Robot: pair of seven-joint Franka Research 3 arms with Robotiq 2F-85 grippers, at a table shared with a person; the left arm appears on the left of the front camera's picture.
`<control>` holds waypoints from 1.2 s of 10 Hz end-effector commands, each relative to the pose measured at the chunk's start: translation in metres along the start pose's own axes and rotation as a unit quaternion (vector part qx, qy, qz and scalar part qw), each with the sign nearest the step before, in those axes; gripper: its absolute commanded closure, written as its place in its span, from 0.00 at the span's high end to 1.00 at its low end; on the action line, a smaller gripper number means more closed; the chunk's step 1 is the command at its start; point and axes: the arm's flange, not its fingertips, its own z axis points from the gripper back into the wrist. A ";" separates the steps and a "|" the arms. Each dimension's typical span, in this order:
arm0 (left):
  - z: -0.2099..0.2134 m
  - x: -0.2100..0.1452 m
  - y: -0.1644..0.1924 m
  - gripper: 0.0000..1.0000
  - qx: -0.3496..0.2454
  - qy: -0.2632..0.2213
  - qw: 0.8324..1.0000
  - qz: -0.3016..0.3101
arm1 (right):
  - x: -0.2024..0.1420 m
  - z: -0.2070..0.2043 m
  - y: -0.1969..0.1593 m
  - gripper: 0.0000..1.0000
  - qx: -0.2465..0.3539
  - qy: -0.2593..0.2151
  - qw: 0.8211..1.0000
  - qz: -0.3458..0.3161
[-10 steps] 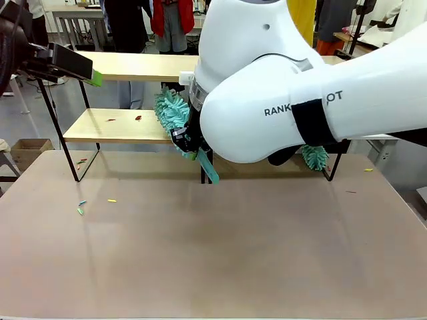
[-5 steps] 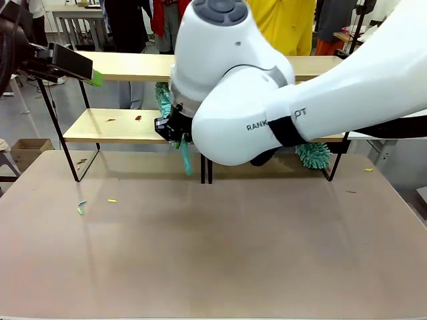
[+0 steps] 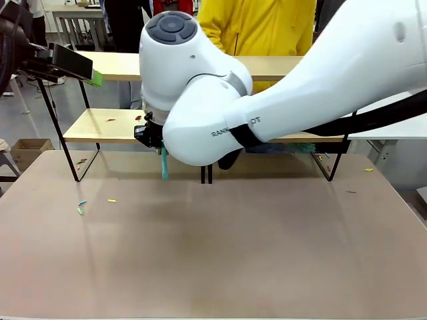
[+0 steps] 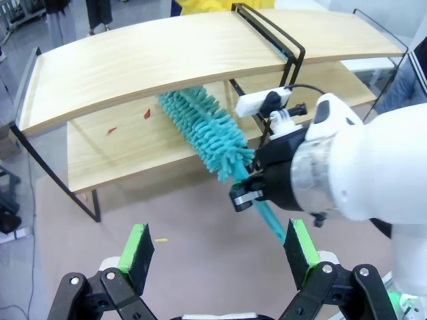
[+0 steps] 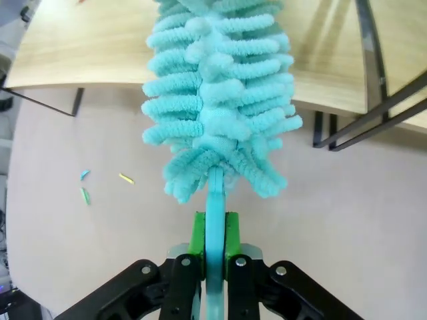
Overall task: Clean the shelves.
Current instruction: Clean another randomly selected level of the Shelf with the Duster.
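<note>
The right gripper (image 5: pixel 213 235) has its jaws pinched tight on the flat handle of a teal fluffy duster (image 4: pixel 207 130). The duster head is lying on the lower board of the shelves (image 4: pixel 133 73), poking in under the top board, towards the left half of the rack. The shelves sit along the far side of the surface (image 3: pixel 213 240), running almost its whole width.

The left gripper (image 4: pixel 220 250) is up off to the left and looking down at all this, jaws spread wide with nothing between the green pads (image 4: pixel 139 245).

A couple of small red bits (image 4: pixel 147 114) are on the lower board just past the duster's tip. A few coloured scraps (image 3: pixel 81 207) are scattered on the surface near the left leg of the rack. A person in a yellow top (image 3: pixel 257 27) is standing behind the shelves.
</note>
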 end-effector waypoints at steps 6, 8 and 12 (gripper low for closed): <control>0.001 0.000 0.000 1.00 0.005 -0.003 1.000 0.000 | 0.021 -0.011 0.035 0.13 0.015 0.029 0.999 0.038; 0.001 0.000 0.000 1.00 0.005 -0.003 1.000 0.000 | 0.034 -0.008 0.038 0.13 0.045 0.058 0.994 0.086; 0.001 0.000 0.000 1.00 0.005 -0.003 1.000 0.000 | 0.053 -0.007 0.040 0.13 0.074 0.111 0.971 0.200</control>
